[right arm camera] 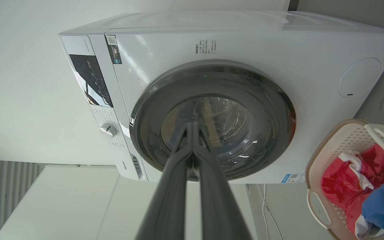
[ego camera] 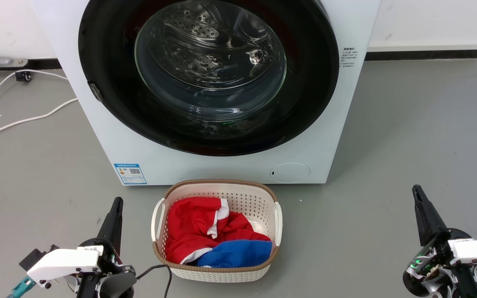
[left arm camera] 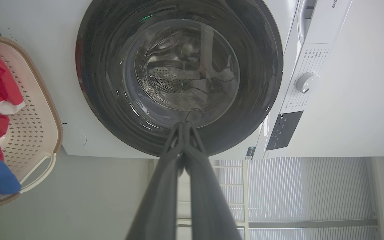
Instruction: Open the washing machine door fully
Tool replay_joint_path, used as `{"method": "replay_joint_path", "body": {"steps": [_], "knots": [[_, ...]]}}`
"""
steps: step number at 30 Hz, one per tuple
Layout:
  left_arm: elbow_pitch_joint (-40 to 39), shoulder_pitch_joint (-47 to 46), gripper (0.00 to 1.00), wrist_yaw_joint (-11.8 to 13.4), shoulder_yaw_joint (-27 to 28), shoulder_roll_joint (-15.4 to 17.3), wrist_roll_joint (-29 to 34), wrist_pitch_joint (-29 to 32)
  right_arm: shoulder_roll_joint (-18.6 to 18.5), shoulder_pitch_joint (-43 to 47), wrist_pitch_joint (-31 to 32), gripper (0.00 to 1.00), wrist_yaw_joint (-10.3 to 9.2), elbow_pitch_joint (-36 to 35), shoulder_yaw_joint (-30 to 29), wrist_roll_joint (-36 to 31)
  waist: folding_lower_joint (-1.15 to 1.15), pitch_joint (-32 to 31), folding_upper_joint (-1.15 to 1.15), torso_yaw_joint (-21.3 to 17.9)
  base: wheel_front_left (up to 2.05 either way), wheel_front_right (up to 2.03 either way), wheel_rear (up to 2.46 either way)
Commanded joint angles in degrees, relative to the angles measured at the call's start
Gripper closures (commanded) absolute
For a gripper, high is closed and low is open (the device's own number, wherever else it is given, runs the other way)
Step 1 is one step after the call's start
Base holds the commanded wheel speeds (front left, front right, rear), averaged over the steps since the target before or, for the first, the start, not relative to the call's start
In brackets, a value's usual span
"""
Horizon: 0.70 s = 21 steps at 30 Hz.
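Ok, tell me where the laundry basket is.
Head view, bottom centre: the laundry basket sits on the grey floor just before the washing machine, below its closed door.

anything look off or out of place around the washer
Nothing stands out. The washing machine door sits shut and flush, the laundry basket stands upright with clothes inside, and a white cable trails loose left of the washing machine.
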Motion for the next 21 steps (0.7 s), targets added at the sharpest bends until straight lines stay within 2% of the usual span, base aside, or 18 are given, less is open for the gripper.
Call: {"method": "replay_joint_path", "body": {"steps": [1,21], "knots": [[0.01,-0.42,1.0,-0.18,0.08,-0.03,-0.1,0.13,0.16,-0.64,0.04,1.0,0.0,0.05,-0.07,-0.4,0.0,0.0,0.0,0.0,0.0,0.0,0.0],[0.01,-0.42,1.0,-0.18,0.06,-0.03,-0.1,0.13,0.19,-0.65,0.09,1.0,0.0,0.05,-0.11,-0.46,0.0,0.0,0.0,0.0,0.0,0.0,0.0]]}}
